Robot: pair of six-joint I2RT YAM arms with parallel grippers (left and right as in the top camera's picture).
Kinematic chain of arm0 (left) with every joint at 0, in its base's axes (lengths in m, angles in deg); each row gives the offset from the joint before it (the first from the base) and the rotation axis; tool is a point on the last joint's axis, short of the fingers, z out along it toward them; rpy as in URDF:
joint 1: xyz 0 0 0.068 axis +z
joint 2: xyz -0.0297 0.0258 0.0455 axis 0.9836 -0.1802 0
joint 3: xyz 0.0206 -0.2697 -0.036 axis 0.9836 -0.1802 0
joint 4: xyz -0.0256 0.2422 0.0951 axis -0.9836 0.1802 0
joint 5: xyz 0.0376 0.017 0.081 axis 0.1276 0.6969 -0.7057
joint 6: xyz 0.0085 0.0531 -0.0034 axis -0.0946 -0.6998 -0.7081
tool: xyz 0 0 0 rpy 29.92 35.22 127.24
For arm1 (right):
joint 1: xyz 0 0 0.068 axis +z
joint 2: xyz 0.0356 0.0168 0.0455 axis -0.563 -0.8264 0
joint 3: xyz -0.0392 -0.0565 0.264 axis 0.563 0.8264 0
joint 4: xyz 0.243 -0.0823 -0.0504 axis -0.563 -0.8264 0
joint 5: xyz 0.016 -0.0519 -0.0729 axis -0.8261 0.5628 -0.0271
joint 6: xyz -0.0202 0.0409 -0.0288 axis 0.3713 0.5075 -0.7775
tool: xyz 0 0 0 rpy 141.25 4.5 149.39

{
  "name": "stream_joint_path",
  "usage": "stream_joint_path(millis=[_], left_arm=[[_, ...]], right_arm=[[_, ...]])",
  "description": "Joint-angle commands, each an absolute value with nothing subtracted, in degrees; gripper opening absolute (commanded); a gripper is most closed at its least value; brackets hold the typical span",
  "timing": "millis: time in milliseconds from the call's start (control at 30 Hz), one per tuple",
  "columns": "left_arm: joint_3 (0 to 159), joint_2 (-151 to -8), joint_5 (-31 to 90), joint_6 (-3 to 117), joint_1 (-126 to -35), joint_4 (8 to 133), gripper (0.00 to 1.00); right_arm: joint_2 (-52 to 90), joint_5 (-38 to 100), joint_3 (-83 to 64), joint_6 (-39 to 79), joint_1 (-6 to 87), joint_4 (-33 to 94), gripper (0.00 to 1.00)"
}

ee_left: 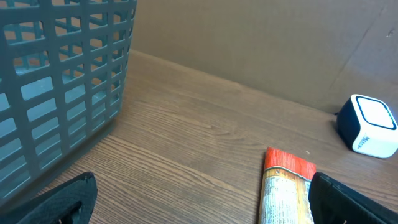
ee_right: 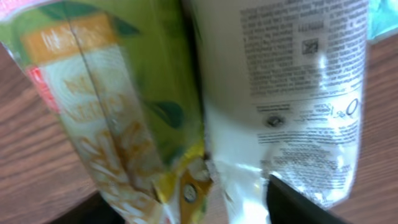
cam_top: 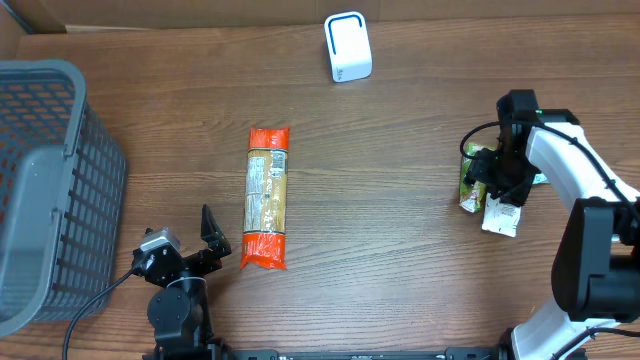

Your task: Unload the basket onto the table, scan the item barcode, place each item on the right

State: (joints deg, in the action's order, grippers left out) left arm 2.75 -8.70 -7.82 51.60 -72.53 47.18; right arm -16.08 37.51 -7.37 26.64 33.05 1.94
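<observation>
Nearest to lens: two pouches fill the right wrist view, a green pouch and a white pouch, side by side and touching along their long edges.
Place of pouches: both lie flat at 3 o'clock of the table.
Right claw: the right gripper stands directly over the pouches. Its dark fingers show apart at the lower edge, but you cannot tell whether they pinch a pouch or stand free.
Left claw: the left gripper is spread wide with nothing between, low at 7 o'clock.
Other item: a pasta packet lies alone at the centre, close beside the left gripper.
Scanner: the white scanner stands near 12 o'clock, well apart from the pouches.
Basket: the grey basket sits at 9 o'clock.
Code: a small square printed code shows on the white pouch, facing up to the wrist camera.
Step in hand: as I judge it, you are at the taking of an item at 3 o'clock; no item is at the scanner yet.
Next move: you need a firm pinch on one pouch only, then a lift and a carry toward 12 o'clock, with the code side turned to the scanner's face.
Care: the pouches look thin and glossy and they touch, so the second one may come along.
</observation>
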Motion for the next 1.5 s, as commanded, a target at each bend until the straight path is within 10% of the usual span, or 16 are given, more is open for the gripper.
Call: stream_joint_path(millis=[0,333,867,1467], left_arm=[[2.7,-8.1,-8.6,50.7,-72.9,47.2,1.00],[2.7,-8.1,-8.7,50.7,-72.9,47.2,1.00],[2.7,-8.1,-8.6,50.7,-72.9,47.2,0.99],[2.7,-8.1,-8.6,50.7,-72.9,47.2,1.00]], right_arm=[[-14.0,33.8,-10.6,24.2,33.1,-0.2,0.79],[-12.0,20.4,-25.0,19.0,40.7,-6.1,0.90],[-19.9,16.5,-15.8,30.4,74.2,28.5,0.90],[-33.2,20.5,-15.7,42.1,83.8,39.6,0.50]])
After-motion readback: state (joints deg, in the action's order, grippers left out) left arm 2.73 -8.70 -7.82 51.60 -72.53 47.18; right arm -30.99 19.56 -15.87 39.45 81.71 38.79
